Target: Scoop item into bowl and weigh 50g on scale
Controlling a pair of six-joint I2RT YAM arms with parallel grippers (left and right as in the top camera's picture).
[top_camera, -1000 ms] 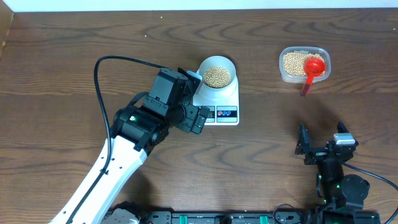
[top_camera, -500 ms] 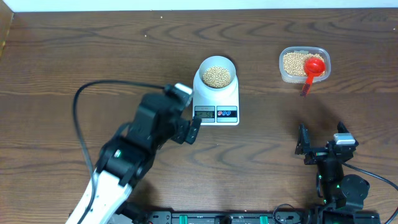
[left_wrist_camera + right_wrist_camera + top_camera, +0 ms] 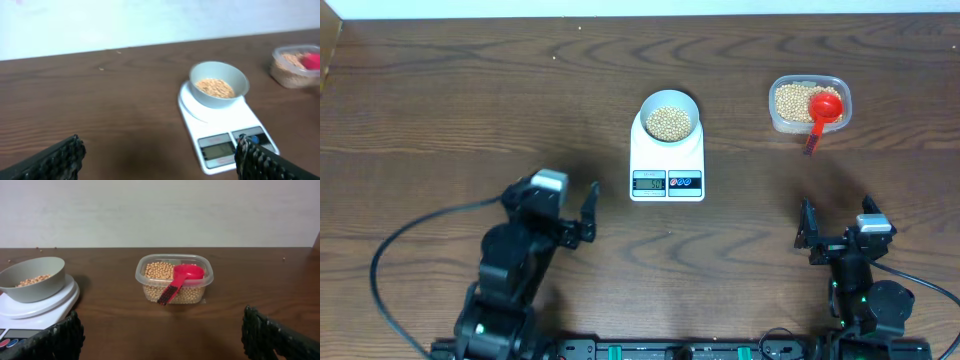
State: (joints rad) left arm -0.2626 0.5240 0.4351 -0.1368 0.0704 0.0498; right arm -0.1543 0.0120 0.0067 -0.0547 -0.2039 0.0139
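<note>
The white bowl (image 3: 686, 104) stands on the scale (image 3: 667, 160) and holds tan beans (image 3: 668, 122). My left gripper (image 3: 550, 202) is open, with nothing in it, on the near side of the scale to its left. In the left wrist view, the bowl (image 3: 220, 101) and the scale (image 3: 190, 107) lie ahead of the open left gripper (image 3: 160, 160); its right fingertip (image 3: 250, 155) overlaps the scale's button corner. My right gripper (image 3: 837, 222) is open and empty, near the table's front right. Through the open right gripper (image 3: 162, 335) the tub is seen straight ahead.
A clear plastic tub (image 3: 782, 112) of beans stands at the back right with a red scoop (image 3: 823, 108) resting in it, handle over the near rim. The right wrist view shows the tub (image 3: 174, 292), the scoop (image 3: 182, 275) and the bowl (image 3: 37, 287) at left.
My left arm has drawn back from the scale's left side toward the near left of the table, its jaws widening slightly. The right arm has not moved.
</note>
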